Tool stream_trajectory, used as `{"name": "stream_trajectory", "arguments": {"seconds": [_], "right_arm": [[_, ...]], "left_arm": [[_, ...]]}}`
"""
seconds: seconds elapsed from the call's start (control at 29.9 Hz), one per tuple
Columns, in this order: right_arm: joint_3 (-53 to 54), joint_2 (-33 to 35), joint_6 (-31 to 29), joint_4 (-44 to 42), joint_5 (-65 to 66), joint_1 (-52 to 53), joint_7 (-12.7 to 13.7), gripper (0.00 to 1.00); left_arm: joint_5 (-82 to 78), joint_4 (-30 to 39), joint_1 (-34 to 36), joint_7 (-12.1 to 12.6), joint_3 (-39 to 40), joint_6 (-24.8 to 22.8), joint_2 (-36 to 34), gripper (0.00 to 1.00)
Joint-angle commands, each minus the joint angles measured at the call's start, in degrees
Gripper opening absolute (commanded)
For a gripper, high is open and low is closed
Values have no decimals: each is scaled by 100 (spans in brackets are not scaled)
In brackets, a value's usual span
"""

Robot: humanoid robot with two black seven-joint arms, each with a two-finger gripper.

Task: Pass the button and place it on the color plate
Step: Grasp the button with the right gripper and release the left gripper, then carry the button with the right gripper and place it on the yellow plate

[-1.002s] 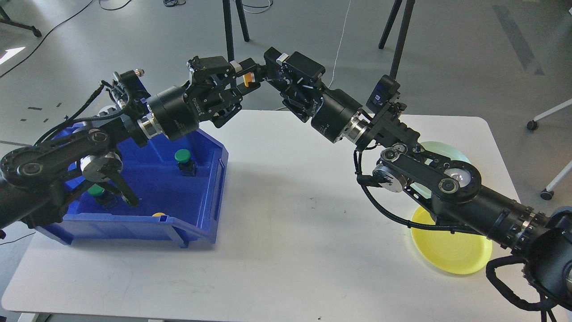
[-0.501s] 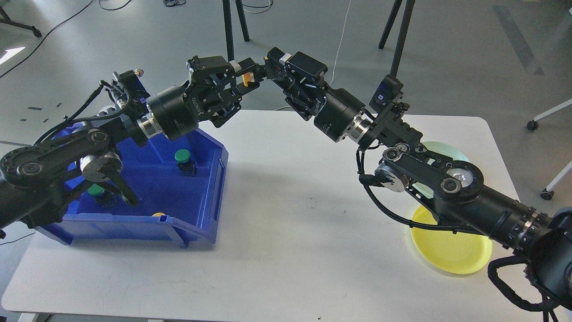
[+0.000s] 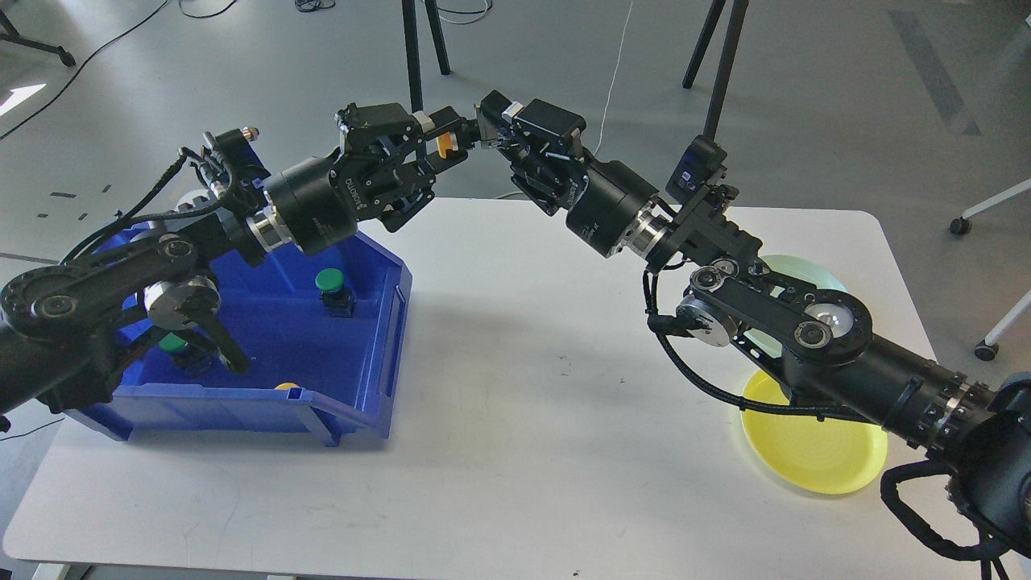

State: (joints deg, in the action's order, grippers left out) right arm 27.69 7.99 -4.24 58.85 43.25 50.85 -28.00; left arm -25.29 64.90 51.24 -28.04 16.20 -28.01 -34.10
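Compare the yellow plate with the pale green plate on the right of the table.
The yellow plate lies nearer the front edge; the pale green plate lies farther back. The yellow plate is bright and shows most of its face; the pale green plate is washed-out and mostly hidden behind the right arm. Both are round, lie flat on the white table, and show no button on their visible parts.

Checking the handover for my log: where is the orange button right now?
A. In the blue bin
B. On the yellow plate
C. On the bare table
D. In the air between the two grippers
D: the orange button sits above the table's far edge, at the tip of the left gripper, with the right gripper right beside it.
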Motion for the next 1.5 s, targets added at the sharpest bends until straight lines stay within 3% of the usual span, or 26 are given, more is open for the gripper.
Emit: {"name": "stream_trajectory", "arguments": {"seconds": [0.0, 0.1, 0.27, 0.47, 0.67, 1.0, 1.17, 1.34, 1.47], "right_arm": [[0, 0, 2, 3, 8, 4, 0, 30], [-9, -8, 2, 3, -1, 4, 0, 29], [-27, 9, 2, 3, -1, 4, 0, 27], [-35, 9, 11, 3, 8, -5, 0, 16], [-27, 44, 108, 38, -1, -40, 0, 15], [184, 1282, 362, 477, -98, -461, 0, 14], [325, 2590, 1196, 1529, -98, -1268, 0, 14], [536, 4050, 2294, 3094, -107, -2928, 0, 14], [580, 4412, 3060, 3536, -107, -4063, 0, 13]], "left_arm": [[6, -4, -9, 4, -3, 1, 0, 21], [6, -13, -9, 4, -3, 1, 0, 34], [32, -13, -53, 4, 6, 1, 0, 68], [32, -48, -53, 4, 6, 1, 0, 74], [76, -48, -53, 4, 6, 1, 0, 75], [147, -65, -61, 4, 6, 1, 0, 76], [156, -65, -61, 4, 6, 1, 0, 76], [164, -65, -61, 4, 6, 1, 0, 76], [191, -144, -70, 4, 6, 1, 0, 76]]}}
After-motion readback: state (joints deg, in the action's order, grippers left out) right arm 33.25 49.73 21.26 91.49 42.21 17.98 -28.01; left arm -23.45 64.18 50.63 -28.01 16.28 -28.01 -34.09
